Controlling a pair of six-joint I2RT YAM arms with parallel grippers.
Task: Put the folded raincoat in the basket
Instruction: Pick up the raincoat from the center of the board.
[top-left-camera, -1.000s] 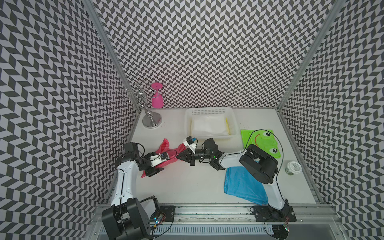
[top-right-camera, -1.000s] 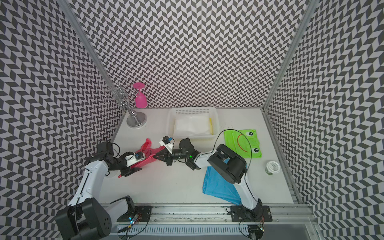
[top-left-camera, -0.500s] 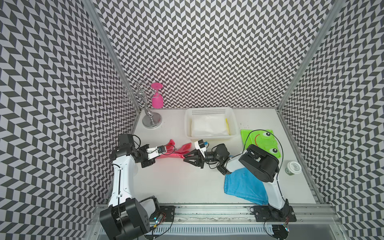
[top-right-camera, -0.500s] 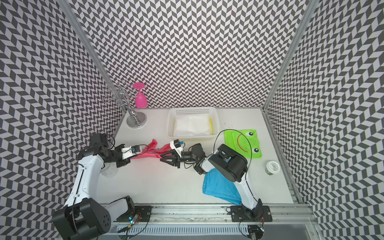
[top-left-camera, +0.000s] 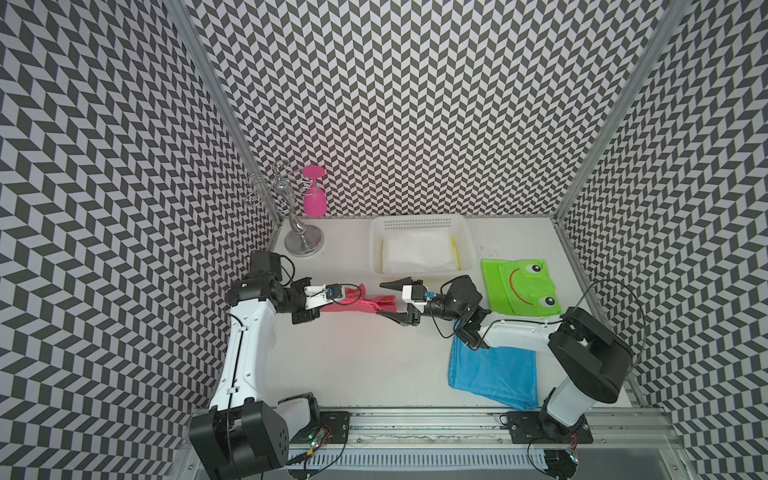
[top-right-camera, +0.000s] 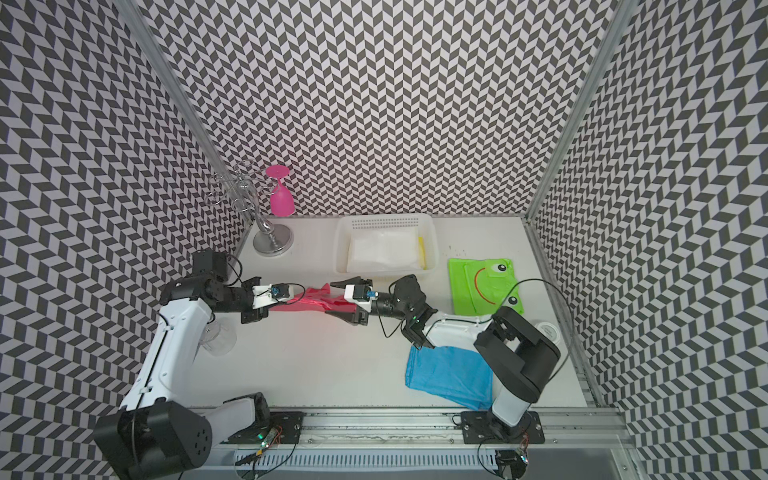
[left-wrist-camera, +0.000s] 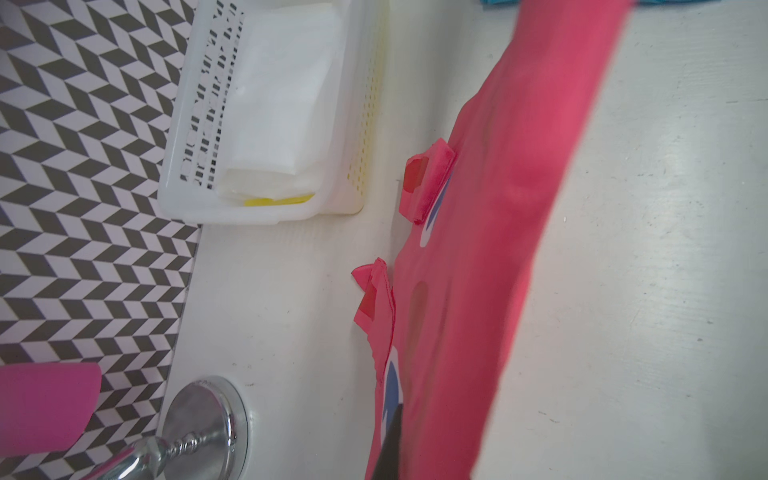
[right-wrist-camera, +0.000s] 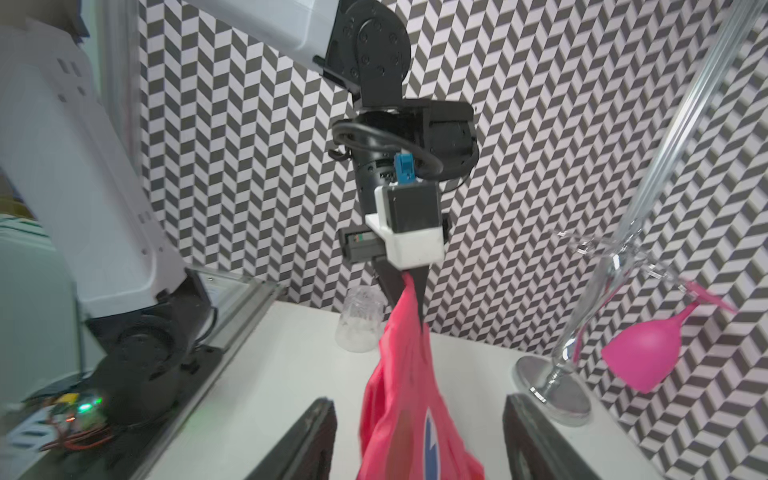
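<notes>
Right pincer opened, one red raincoat, one basket

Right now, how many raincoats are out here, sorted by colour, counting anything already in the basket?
pink raincoat: 1
green raincoat: 1
blue raincoat: 1
white raincoat, lying in the basket: 1
yellow raincoat, under the white one in the basket: 1
Total: 5
</notes>
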